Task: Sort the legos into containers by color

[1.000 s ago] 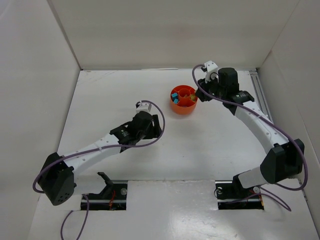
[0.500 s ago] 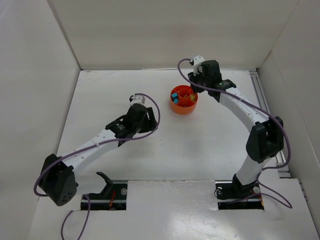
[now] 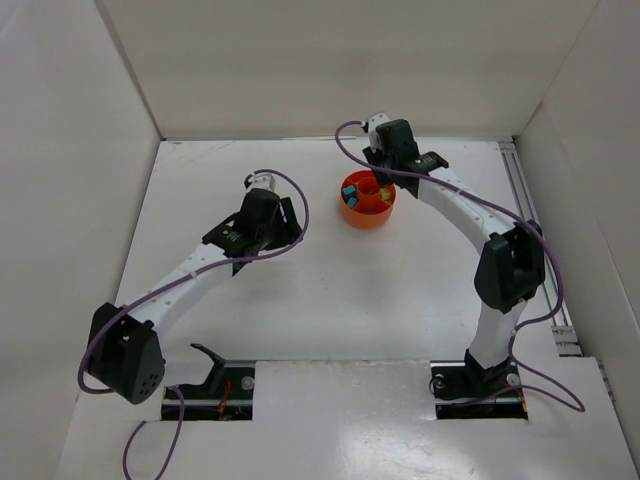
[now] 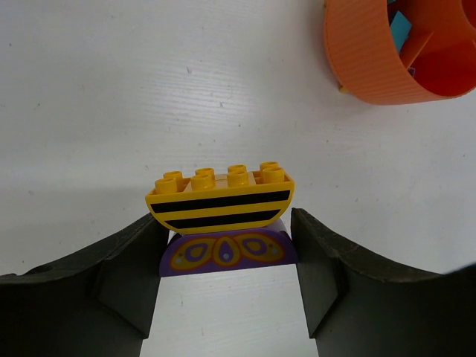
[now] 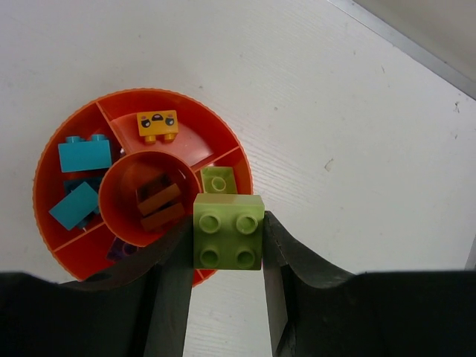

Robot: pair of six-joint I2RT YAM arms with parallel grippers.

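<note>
The round orange dish [image 3: 366, 218] stands at the back of the table. In the right wrist view its sections [image 5: 220, 117] hold two teal bricks [image 5: 83, 154], a yellow brick [image 5: 157, 123], a pale green brick [image 5: 217, 180] and a partly hidden purple brick [image 5: 121, 250]. Brown bricks [image 5: 160, 204] lie in the centre well. My right gripper [image 5: 227, 232] [image 3: 383, 172] is shut on a pale green square brick [image 5: 227, 230], above the dish's rim by the green section. My left gripper [image 4: 227, 223] [image 3: 285, 228] is shut on a yellow striped brick [image 4: 219, 195] stacked on a purple patterned brick [image 4: 227, 251], left of the dish [image 4: 364, 52].
White walls enclose the table on the left, back and right. A metal rail [image 3: 520, 185] runs along the right edge. Purple cables loop off both arms.
My right gripper has swung left from beside the dish to over its rim, carrying the green brick. My left gripper has moved up and left, further from the dish's front, with its bricks.
</note>
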